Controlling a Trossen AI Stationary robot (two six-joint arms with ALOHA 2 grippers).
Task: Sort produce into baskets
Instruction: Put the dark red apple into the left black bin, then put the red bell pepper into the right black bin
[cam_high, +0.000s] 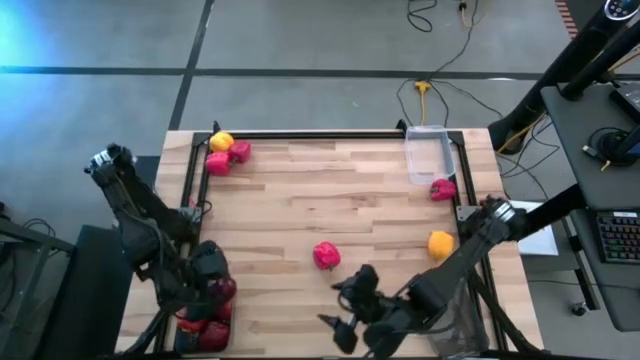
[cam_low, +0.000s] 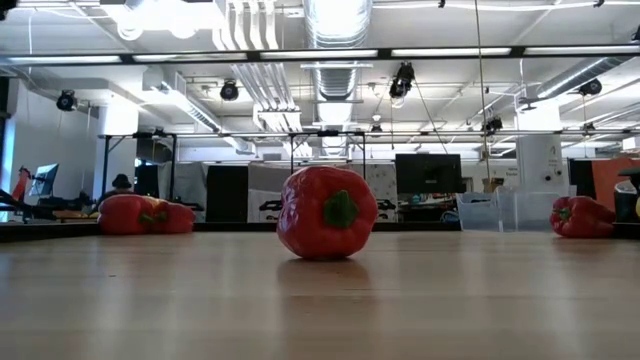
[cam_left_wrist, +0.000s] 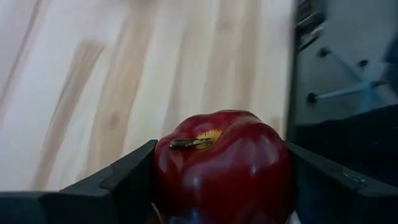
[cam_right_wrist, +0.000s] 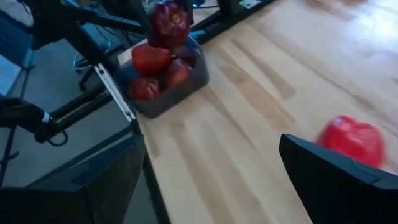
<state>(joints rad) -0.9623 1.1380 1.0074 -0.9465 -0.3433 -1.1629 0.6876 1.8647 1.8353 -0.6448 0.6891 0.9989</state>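
Left gripper: left gripper (cam_left_wrist: 217, 186) is opening its two dark fingers on either side of a dark red apple (cam_left_wrist: 224, 171), stem end facing the wrist camera; it is releasing the fruit, not standing free.

Apple versus basket: in the high view the apple (cam_high: 222, 290) is sitting at the table's near left corner, directly over or just at the dark basket (cam_right_wrist: 186, 87) already carrying several red pieces; from the right wrist view it is perching on top of that pile. Whether it is resting on the pile or hanging just above, I cannot tell.

Current move, judged: release is turning on the apple lying straight above the basket, so little sideways travel is looking necessary.

Right gripper: right gripper (cam_high: 345, 320) is hovering near the table's front edge, jaws standing wide, holding nothing.

Nearest loose piece: red pepper (cam_high: 326, 256) is sitting mid-table, just beyond the right gripper and toward the far side; the right arm is clearly the nearer one. The pepper is standing squat, stem toward the low camera, no obvious long axis.

Other produce: yellow-orange fruit (cam_high: 440, 243) is lying near the right edge; a pepper (cam_high: 442, 189) is touching the clear basket (cam_high: 430, 155); three pieces are clustering at the far left corner (cam_high: 226, 153).

Writing: none readable on produce, baskets or table.
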